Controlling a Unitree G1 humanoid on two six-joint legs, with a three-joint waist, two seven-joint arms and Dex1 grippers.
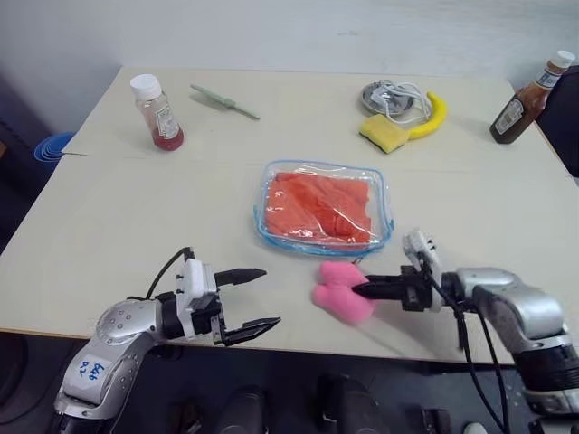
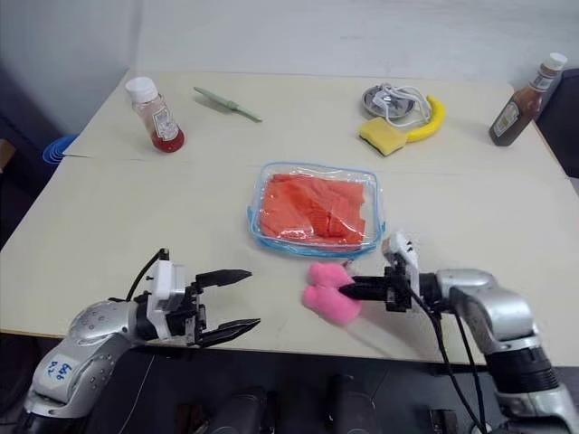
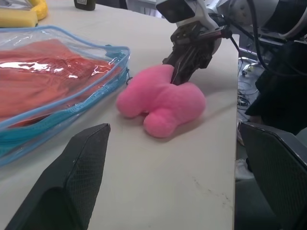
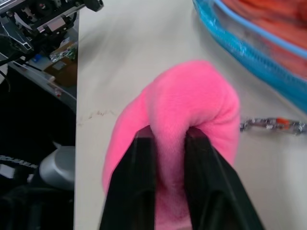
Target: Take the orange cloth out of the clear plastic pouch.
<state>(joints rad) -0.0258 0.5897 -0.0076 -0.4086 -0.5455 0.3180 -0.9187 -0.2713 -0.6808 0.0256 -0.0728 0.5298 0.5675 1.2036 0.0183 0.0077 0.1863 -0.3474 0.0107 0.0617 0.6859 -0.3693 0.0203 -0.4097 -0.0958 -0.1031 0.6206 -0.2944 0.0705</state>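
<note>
Left arm: silver-grey rounded forearm shell, carrying a white sticker with blue handwritten marks, illegible. Ahead of it sits a white block-shaped housing with black mounting parts. A black cable loops over the top of that housing, behind the left gripper (image 1: 258,297). Its two fingers (image 3: 72,177) are black, tapered and wedge-shaped, with a fine mesh texture on their faces.

Right arm: matching silver-grey shell, with a black ribbed section further back. A white housing sits just behind the right gripper (image 1: 360,289), black cables trailing from it along the arm. Its fingers (image 4: 139,187) are black, flat-sided and smooth.
</note>
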